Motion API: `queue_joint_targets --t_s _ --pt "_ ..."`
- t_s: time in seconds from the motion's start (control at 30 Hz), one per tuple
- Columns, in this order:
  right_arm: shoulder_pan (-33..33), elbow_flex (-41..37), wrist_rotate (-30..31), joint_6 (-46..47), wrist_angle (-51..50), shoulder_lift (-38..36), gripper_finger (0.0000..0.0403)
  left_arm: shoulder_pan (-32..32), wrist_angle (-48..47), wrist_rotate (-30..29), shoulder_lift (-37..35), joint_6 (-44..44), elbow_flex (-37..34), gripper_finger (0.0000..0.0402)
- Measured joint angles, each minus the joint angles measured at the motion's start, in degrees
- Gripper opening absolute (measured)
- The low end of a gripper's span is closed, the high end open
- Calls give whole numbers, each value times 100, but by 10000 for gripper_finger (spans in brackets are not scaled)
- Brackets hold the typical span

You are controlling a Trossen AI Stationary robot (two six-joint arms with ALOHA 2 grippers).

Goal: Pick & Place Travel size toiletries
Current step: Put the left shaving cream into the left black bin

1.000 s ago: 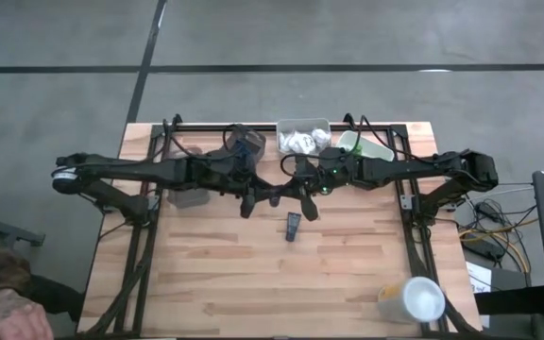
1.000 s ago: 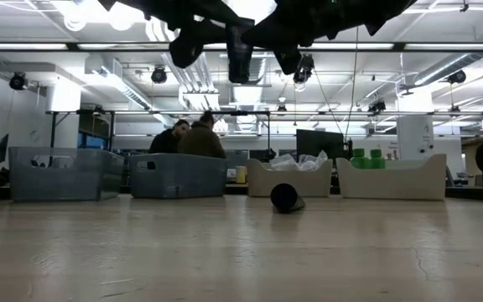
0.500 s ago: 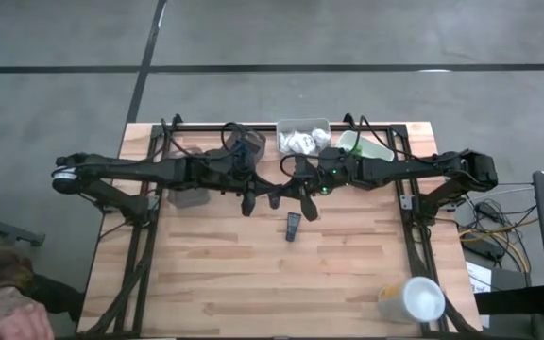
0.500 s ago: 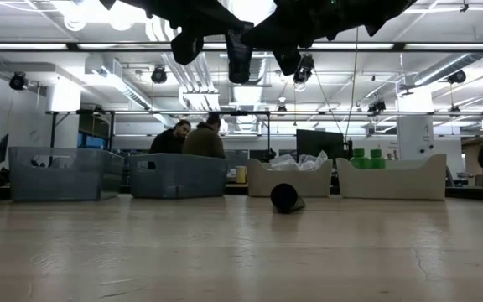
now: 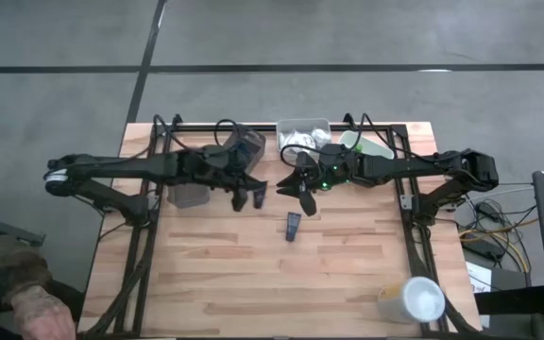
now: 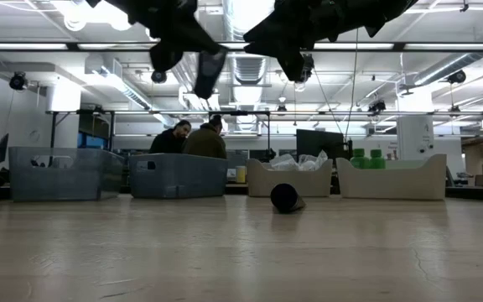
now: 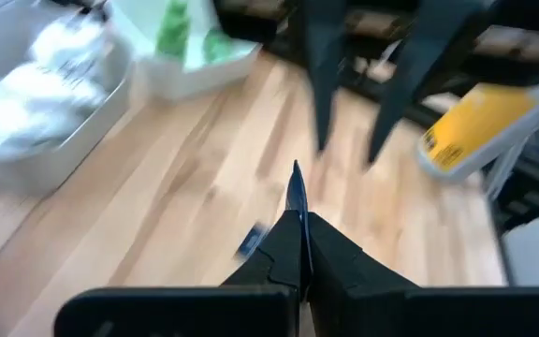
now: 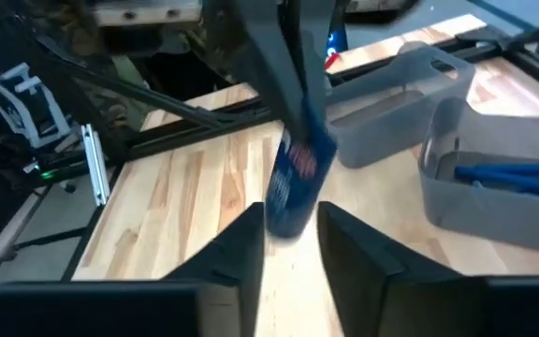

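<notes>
A dark navy flat tube (image 8: 298, 183) hangs clamped in the left gripper (image 5: 247, 197), well above the wooden table (image 5: 253, 283) and near the grey trays at its far left; the fingers (image 7: 293, 248) are pressed together on the tube's top edge, seen from the left wrist as one thin blade between them; a second dark tube (image 5: 293, 227) lies alone on the boards near the table's middle (in the low view only its round dark end shows), well apart from both arms; the right gripper (image 5: 302, 186) hovers just beside the left one, over the far half of the table, its fingers (image 8: 223, 257) parted a little with nothing between them, the held tube hanging just beyond them; behind it at the far edge sit a white tray of crinkly white packets (image 5: 305, 140) and another tray holding green bottles (image 6: 366, 158); a grey tray (image 8: 494, 178) with blue sticks stands by the left arm; a big white cup (image 5: 420, 298) rests at the near right corner; two people (image 6: 198, 138) sit in the room beyond, and a person's hand (image 5: 38, 308) shows at the near left edge.
</notes>
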Motion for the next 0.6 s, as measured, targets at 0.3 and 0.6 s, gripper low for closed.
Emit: queue_joint_targets --t_s 0.3,0.6 --pt "-30 0 -15 -20 -206 -27 171 406 -1874 -781 -1115 672 -2 5" --pt "-53 0 -1 -118 -193 -25 196 606 -2814 -2910 -2182 783 -234 5"
